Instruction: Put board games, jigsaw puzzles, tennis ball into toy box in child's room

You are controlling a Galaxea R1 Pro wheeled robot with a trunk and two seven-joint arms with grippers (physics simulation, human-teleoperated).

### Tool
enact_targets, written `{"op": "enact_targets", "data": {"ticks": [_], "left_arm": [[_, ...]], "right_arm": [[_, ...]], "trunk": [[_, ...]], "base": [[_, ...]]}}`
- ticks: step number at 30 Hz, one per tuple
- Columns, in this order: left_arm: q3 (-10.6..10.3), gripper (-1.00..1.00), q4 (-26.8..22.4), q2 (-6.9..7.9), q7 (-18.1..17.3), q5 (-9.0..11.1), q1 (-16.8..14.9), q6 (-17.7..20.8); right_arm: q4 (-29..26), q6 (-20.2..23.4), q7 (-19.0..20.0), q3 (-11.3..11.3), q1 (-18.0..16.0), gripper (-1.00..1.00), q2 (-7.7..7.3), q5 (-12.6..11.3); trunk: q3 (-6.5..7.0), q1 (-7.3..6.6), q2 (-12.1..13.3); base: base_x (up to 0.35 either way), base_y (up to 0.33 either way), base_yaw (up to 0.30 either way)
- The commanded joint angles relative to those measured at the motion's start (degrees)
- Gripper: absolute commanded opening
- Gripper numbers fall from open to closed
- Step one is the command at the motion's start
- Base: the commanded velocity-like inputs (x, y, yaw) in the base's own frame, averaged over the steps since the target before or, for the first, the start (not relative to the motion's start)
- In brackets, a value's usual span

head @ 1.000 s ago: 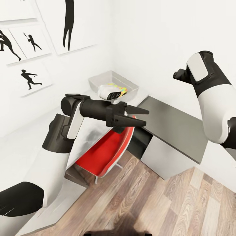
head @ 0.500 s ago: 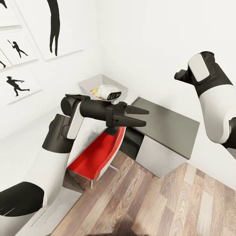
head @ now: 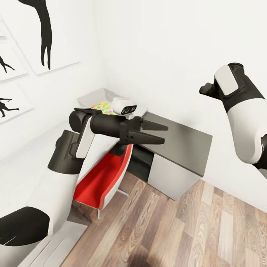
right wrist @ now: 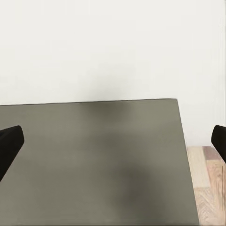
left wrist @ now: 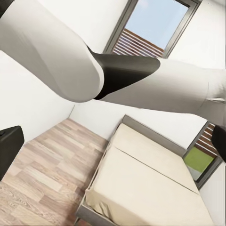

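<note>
The light grey toy box stands at the far end of the table, against the wall corner. Multicoloured jigsaw puzzle pieces show inside it, partly hidden by my left wrist. My left gripper hangs open and empty in front of the box, above the edge of the dark cabinet top. In the left wrist view the gripper faces the bed, whose beige mattress lies plain. My right gripper is open and empty above the cabinet top; my right forearm is raised.
A red chair is tucked under the table below my left arm. The grey cabinet juts out over the wood plank floor. Black baseball silhouettes hang on the white wall. A dark-framed window stands behind the bed.
The whole picture has shifted: the toy box, cabinet and wall pictures sit further left, so the camera has turned. Both arms keep the same pose, grippers open.
</note>
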Motion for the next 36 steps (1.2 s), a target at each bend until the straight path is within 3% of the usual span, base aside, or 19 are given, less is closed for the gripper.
{"op": "enact_targets", "data": {"ticks": [1,18,27,36], "left_arm": [[0.0,1.00,0.0,0.02,-0.1,0.1,0.0,0.6],[-0.1,1.00,0.0,0.22,0.0,0.0,1.7,0.6],[-0.2,1.00,0.0,0.23,1.5,0.0,2.8,0.6],[-0.2,1.00,0.0,0.23,2.8,0.0,4.2,0.6]], "right_arm": [[0.0,0.3,-0.5,0.4,0.1,1.00,-0.16,-0.6],[0.2,1.4,-0.6,0.5,4.2,1.00,-0.64,-0.6],[0.6,2.6,-0.5,0.5,9.6,1.00,-3.89,-0.6],[0.8,3.6,-0.4,0.6,16.6,1.00,-4.51,-0.7]], "trunk": [[0.00,0.03,-0.1],[1.50,0.03,-0.1],[2.30,0.03,-0.1],[3.10,0.03,-0.1]], "base": [[0.000,0.000,-0.176],[0.000,0.000,-0.176],[0.000,0.000,-0.176],[0.000,0.000,-0.176]]}}
